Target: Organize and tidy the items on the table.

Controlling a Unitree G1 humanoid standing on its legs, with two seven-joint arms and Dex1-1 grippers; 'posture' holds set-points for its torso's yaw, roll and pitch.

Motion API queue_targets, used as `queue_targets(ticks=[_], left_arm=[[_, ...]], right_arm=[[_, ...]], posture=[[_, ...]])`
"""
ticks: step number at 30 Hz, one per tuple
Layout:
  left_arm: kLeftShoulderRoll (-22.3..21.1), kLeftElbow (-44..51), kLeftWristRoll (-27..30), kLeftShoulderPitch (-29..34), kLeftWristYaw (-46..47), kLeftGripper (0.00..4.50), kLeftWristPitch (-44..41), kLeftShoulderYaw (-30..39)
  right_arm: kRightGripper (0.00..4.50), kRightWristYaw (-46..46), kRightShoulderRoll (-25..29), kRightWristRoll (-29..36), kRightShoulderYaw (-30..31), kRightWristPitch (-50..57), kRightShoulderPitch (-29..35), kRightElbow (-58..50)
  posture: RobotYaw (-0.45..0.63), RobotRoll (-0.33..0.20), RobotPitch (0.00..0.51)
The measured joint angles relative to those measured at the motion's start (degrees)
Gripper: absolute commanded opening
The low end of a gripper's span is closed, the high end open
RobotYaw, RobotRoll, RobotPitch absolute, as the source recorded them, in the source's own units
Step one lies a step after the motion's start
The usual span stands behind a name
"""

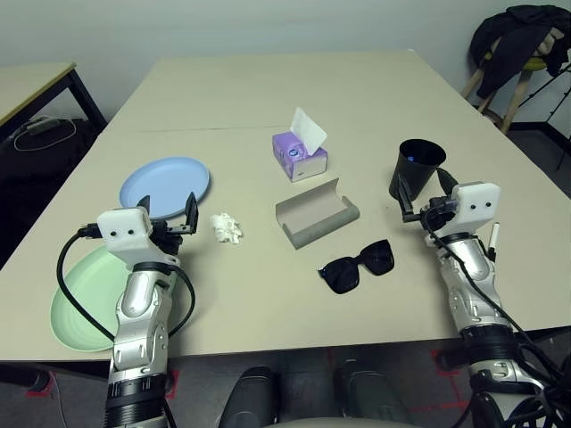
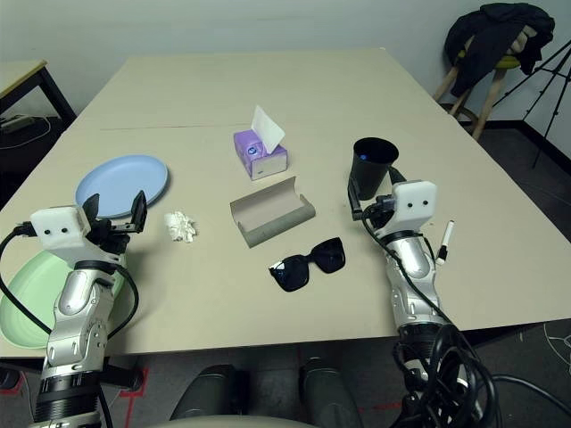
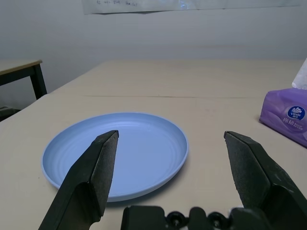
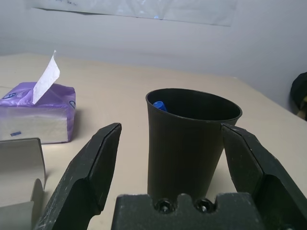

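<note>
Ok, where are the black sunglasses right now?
In the head views the black sunglasses lie near the table's front edge, right of centre, just in front of the open grey glasses case, apart from both.

Free room: we are seeing the far half of the large beige table [image 1: 268,89] lying bare, a wide open lane behind the purple tissue box [image 1: 300,156].

Obstacles: the black plastic cup [image 2: 372,167] is standing directly ahead of our right gripper [image 2: 370,202], whose jaws are spread wide. A round pale blue plate [image 3: 115,153] is lying just ahead of our open left gripper [image 1: 177,217]. The open grey glasses case [image 1: 317,213], black sunglasses [image 1: 358,265] and crumpled white tissue wad [image 1: 227,226] are crowding the middle strip between the arms. A mint green plate [image 1: 80,299] is sitting beneath our left forearm.
</note>
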State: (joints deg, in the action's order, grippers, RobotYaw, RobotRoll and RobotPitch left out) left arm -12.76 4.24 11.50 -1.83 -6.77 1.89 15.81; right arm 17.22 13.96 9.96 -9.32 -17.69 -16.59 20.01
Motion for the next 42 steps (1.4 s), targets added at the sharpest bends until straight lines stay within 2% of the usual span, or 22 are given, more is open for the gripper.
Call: queue_targets(ticks=[10, 16, 29, 42], left_arm=[[-0.3, -0.1, 0.0, -0.8, 0.0, 4.46, -0.3, 0.0], [-0.8, -0.5, 0.1, -1.9, -0.4, 4.46, -0.3, 0.0], [-1.1, -0.9, 0.2, -3.7, -0.6, 4.46, -0.3, 0.1], [-1.3, -0.9, 0.4, -3.9, -1.0, 4.46, -0.3, 0.1]], right_arm=[[4.5, 16.6, 5.0, 9.9, 1.7, 10.2, 0.3, -10.0], [4.5, 28.6, 7.9, 15.2, 4.1, 14.0, 4.4, -15.8], [4.5, 49.1, 11.6, 19.5, 6.7, 13.3, 10.4, -17.9], [4.5, 58.4, 13.4, 20.2, 6.4, 10.1, 10.7, -17.3]], posture=[[0.03, 0.0, 0.035], [0.03, 0.0, 0.026], [0.03, 0.0, 0.002], [0.03, 0.0, 0.001]])
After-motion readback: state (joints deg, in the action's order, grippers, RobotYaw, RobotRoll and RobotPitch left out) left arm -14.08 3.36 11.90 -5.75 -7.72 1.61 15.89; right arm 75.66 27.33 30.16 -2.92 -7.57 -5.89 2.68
